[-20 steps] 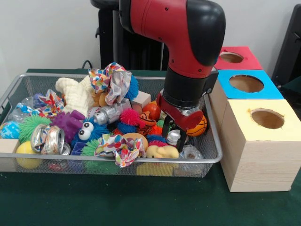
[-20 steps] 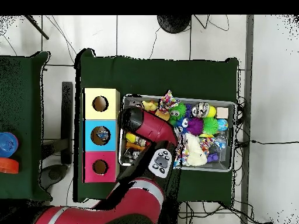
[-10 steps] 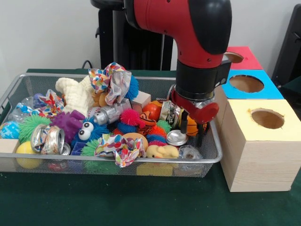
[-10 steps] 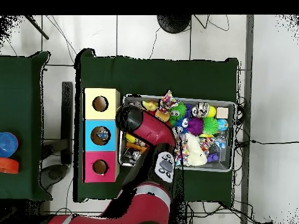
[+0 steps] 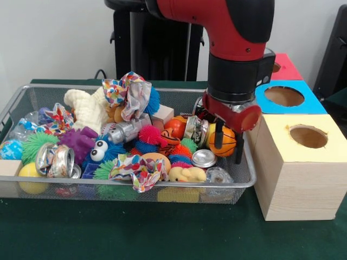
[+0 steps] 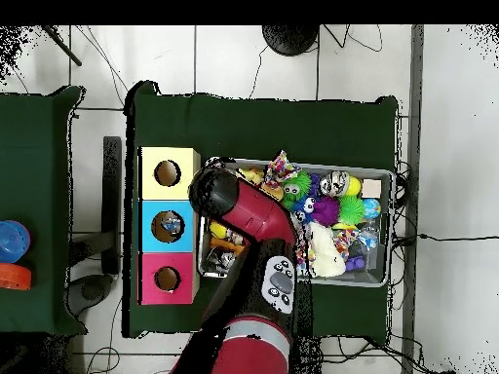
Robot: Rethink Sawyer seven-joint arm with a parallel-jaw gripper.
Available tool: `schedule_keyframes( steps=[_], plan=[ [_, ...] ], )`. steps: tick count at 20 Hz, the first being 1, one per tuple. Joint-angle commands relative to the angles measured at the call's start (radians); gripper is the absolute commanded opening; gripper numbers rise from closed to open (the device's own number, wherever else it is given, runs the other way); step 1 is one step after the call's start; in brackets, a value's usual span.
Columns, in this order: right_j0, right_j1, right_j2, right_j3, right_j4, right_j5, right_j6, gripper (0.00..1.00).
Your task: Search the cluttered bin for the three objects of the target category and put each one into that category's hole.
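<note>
The gripper [image 5: 227, 145] hangs over the wire bin's [image 5: 21, 100] end nearest the 3 boxes, fingers [image 5: 218, 136] spread apart, empty, above a toy basketball [image 5: 204, 158].

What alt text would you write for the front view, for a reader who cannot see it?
A red and black robot arm's gripper hangs open and empty over the right end of a wire mesh bin full of toys and crushed cans. Right of the bin stand three boxes with round holes: yellow, blue, red.

Front view close, angled down — overhead far above; both share the bin [image 5: 21, 103].
</note>
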Motion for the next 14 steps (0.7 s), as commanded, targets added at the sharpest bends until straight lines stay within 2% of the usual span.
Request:
schedule_keyframes(
  steps=[1, 3, 7, 11, 14],
  plan=[
    [-0.091, 0.045, 0.177, 0.036, 0.008, -0.144, 0.115, 1.00],
    [-0.103, 0.058, 0.190, 0.038, -0.002, -0.205, 0.131, 1.00],
    [-0.095, 0.081, 0.171, 0.024, -0.019, -0.225, 0.137, 1.00],
    [-0.100, 0.094, 0.190, 0.038, -0.019, -0.268, 0.147, 1.00],
    [-0.066, 0.127, 0.152, 0.019, -0.015, -0.264, 0.150, 1.00]
  ],
)
